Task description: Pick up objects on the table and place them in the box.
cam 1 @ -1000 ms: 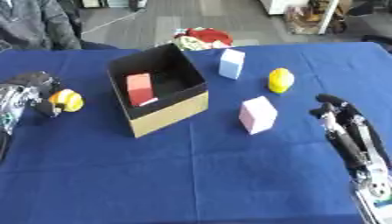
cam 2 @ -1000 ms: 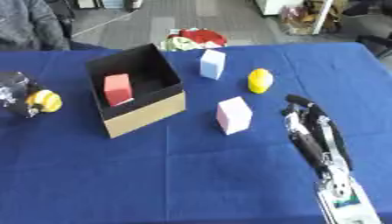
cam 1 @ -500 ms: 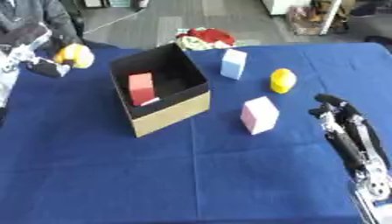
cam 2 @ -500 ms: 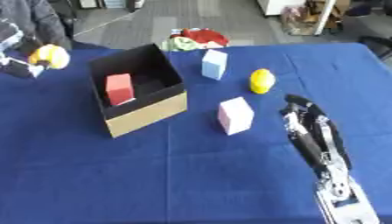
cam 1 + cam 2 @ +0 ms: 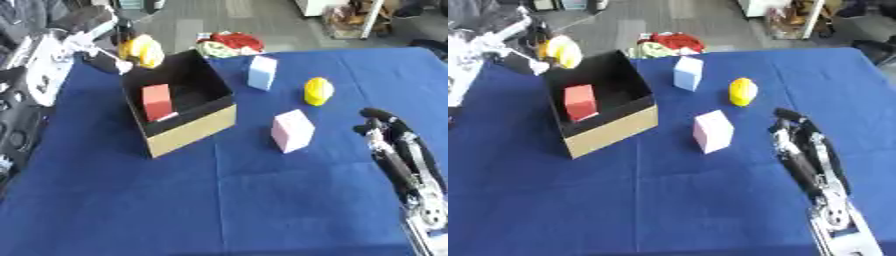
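Note:
My left hand [image 5: 98, 44] is raised at the far left of the box, shut on a yellow object [image 5: 143, 51] that hangs just over the box's back left rim. The open box [image 5: 179, 110], black inside with tan sides, holds a red block [image 5: 157, 101]. On the blue table lie a pale blue block [image 5: 262, 72], a yellow object [image 5: 318, 91] and a pink block [image 5: 292, 130], all to the right of the box. My right hand [image 5: 391, 135] is held up at the right with its fingers straight, holding nothing.
A red and white heap [image 5: 226, 44] lies at the table's far edge behind the box. The blue cloth [image 5: 227, 200] stretches toward the front. Grey floor and furniture show beyond the far edge.
My left hand has lifted the yellow object from the table at the left and carried it up and rightward to the box's back left rim. The right hand has not moved.

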Controlling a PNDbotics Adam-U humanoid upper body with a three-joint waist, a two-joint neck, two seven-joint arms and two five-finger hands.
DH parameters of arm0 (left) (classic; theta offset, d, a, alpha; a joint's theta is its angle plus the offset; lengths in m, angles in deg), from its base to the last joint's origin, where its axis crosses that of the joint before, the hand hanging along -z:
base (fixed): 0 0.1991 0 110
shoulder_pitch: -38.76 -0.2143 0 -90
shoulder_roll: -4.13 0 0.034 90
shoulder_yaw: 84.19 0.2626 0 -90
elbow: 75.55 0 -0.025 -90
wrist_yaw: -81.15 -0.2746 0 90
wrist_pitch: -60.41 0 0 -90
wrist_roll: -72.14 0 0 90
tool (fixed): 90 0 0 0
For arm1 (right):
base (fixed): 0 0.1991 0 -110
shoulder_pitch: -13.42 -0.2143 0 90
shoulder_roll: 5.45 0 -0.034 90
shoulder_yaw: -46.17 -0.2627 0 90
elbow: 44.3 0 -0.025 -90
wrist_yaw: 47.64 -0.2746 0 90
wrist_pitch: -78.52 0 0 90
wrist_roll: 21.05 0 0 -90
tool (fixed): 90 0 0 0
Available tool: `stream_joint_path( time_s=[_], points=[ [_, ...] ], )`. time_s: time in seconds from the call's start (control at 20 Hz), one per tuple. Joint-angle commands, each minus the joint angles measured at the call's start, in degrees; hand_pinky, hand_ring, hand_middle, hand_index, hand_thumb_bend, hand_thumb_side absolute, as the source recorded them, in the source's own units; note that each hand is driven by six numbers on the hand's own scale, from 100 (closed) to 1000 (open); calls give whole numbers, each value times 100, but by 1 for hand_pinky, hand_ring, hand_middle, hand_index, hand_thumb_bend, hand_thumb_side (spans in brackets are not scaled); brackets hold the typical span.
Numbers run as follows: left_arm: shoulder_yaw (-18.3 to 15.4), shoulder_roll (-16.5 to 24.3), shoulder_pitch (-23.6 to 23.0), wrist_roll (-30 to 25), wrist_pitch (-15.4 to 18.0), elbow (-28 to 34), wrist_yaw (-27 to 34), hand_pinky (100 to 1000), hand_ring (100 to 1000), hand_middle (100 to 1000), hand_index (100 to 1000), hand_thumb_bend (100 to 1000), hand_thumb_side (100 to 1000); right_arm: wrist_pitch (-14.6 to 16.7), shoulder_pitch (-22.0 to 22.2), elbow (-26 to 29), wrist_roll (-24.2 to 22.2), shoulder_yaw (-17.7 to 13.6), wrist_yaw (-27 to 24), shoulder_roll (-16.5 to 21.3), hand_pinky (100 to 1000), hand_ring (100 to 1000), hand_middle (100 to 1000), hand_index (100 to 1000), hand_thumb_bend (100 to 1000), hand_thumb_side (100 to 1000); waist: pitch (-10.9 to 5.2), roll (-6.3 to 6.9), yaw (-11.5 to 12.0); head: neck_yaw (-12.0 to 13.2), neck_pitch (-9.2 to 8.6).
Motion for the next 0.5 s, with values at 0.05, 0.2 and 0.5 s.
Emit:
stream_joint_path(
  time_s=[0.05, 0.2, 0.5],
  points=[
    [124, 18, 65, -146, 93, 6, -234, 806, 732, 738, 880, 737, 373, 7, -65, 67, -10, -16, -21, 41, 819, 718, 799, 816, 100, 578, -33, -19, -5, -1, 23],
    [86, 113, -34, -272, 61, 123, -313, 862, 819, 836, 941, 845, 477, 7, -67, 68, 8, -37, -10, 53, 819, 718, 799, 816, 100, 578, -36, -6, 8, -15, 23],
    [-282, 605, -471, 64, -246, 1241, 807, 807, 729, 752, 875, 735, 451, -4, -222, 68, -8, -86, 136, 267, 822, 723, 800, 826, 100, 626, -48, 5, 86, -99, 23]
  ],
)
